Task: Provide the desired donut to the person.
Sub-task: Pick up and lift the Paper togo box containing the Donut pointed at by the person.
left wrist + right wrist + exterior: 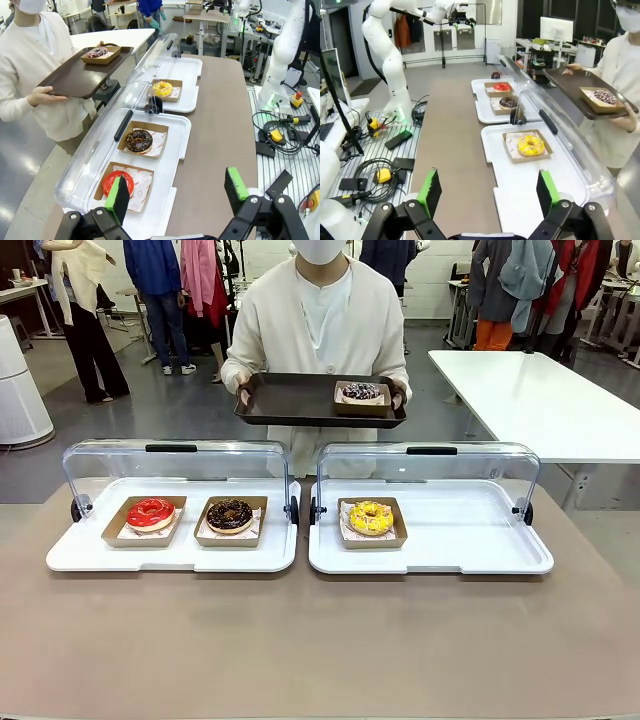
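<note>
The person in a cream cardigan stands at the far side holding a dark tray with a sprinkled chocolate donut in a cardboard boat. On the table, a red donut and a chocolate donut lie in the left white display tray. A yellow donut lies in the right display tray. Both clear lids are raised. My left gripper is open above the table near the red donut. My right gripper is open, short of the yellow donut.
A white table stands at the back right. Cables and small devices lie on a metal platform beside the brown table. My left arm's white base shows in the right wrist view. Bystanders stand far behind.
</note>
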Tool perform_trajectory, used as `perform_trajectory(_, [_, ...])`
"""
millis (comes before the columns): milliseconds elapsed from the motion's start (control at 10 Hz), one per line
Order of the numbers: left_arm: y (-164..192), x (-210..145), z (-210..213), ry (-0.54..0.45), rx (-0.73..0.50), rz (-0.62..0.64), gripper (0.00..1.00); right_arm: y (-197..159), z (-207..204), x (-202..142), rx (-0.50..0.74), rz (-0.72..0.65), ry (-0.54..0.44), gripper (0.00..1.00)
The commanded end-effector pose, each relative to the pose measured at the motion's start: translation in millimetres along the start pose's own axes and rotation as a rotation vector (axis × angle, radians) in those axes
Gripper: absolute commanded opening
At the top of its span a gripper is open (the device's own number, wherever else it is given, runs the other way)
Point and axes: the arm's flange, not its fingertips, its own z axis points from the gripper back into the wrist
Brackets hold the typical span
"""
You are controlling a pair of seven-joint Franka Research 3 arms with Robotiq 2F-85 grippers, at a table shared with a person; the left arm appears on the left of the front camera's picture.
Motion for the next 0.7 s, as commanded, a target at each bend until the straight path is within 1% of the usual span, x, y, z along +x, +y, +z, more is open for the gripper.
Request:
perform_trajectory(0, [0, 1, 0, -0.008, 0.009, -0.010, 1.00, 2, -4, 15, -0.037, 0.029, -0.015, 1.00])
perform_trajectory(100, [0, 1, 0, -0.008, 0.009, -0.010, 1.00, 2, -7, 19, -0.042, 0.078, -0.012, 1.00])
perform_trajectory(200, [0, 1, 0, -0.008, 0.009, -0.010, 1.00, -2, -18, 21, -0.069, 0.110, 0.020, 1.00])
perform_trajectory(300, [0, 1, 0, -0.008, 0.009, -0.010, 1.00, 2, 0, 12, -0.012, 0.032, 0.001, 1.00])
perform_trajectory(600, [0, 1, 0, -0.008, 0.009, -0.010, 1.00, 2, 0, 12, -0.012, 0.032, 0.001, 1.00])
